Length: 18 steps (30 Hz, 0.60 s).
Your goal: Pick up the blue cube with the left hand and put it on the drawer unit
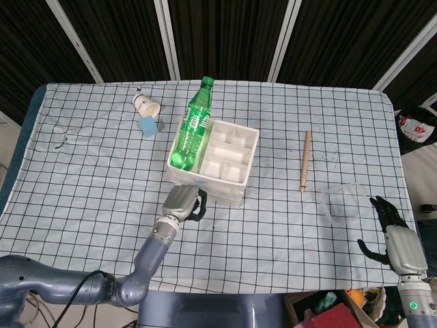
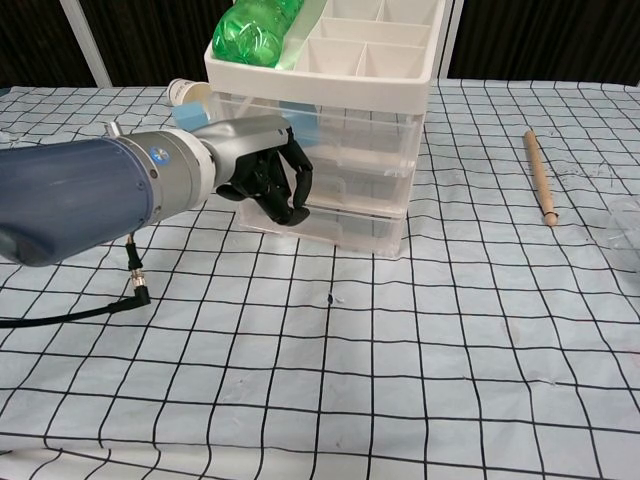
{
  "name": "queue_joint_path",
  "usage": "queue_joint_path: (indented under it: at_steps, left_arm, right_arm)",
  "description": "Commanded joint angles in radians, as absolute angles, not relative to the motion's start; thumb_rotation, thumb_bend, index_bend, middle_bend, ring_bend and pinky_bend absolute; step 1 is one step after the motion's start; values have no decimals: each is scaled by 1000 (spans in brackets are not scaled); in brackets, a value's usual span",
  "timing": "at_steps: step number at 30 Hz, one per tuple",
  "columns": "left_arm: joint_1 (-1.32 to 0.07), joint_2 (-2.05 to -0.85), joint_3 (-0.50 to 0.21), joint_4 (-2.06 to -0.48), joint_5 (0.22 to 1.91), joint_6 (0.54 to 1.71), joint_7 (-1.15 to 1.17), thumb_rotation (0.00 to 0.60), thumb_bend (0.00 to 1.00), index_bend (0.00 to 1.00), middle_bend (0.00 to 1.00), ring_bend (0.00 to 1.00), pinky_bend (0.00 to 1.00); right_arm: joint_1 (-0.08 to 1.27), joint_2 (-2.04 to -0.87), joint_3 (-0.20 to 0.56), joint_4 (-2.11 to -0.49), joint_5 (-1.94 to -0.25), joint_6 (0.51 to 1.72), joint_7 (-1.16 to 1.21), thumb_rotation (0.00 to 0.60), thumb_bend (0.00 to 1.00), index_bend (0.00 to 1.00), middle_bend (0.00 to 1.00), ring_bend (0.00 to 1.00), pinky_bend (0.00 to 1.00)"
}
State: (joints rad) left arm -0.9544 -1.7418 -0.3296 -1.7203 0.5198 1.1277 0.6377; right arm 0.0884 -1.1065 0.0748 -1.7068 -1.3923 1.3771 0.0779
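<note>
On the checked cloth (image 1: 89, 178) stands our drawer unit (image 2: 352, 160): clear plastic drawers under a white tray top divided into square compartments. A green plastic bottle (image 1: 192, 128) lies along the tray's left channel, cap pointing away from us. Behind and to the left of the unit a paper cup (image 1: 145, 105) lies on its side, with a second pale blue block (image 1: 149, 127) just beside it. To the right of the unit lies a thin wooden stick (image 1: 305, 160), and nearer us a clear, rounded plastic container (image 1: 343, 203).

Our left hand (image 2: 262, 170) is raised against the front left of the unit, metal back uppermost, black fingers (image 2: 290, 190) curled downward in front of the clear drawers. The blue cube (image 2: 300, 122) shows in the chest view only as a pale blue, flat-faced edge above the fingers, close to the top of the drawers, just under the white tray rim. The head view shows it as a pale blue patch at the tray's front rim, just beyond the hand. We cannot tell from either view whether the fingers grip it or merely cover it.

Our right hand (image 1: 392, 236) is held up at the table's near right edge, fingers apart and holding nothing, just beside the clear container.
</note>
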Motion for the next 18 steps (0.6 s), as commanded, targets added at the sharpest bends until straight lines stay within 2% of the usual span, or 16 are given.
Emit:
queue_joint_path:
  at_steps: [1,18]
  left_arm:
    - [-963,-1749,-341,-1707,510,1132,637,600,430,625,1000,992,971]
    - [-983,-1754,-357,-1675,474,1153,640,600,429,604,1000,992,971]
  right_arm:
    - [89,-1106,75,-1707,-1391,1376,79,600,258,0,0,6,193]
    - [89,-1105,74,-1707,-1392,1374,82,600,258,0,0,6,193]
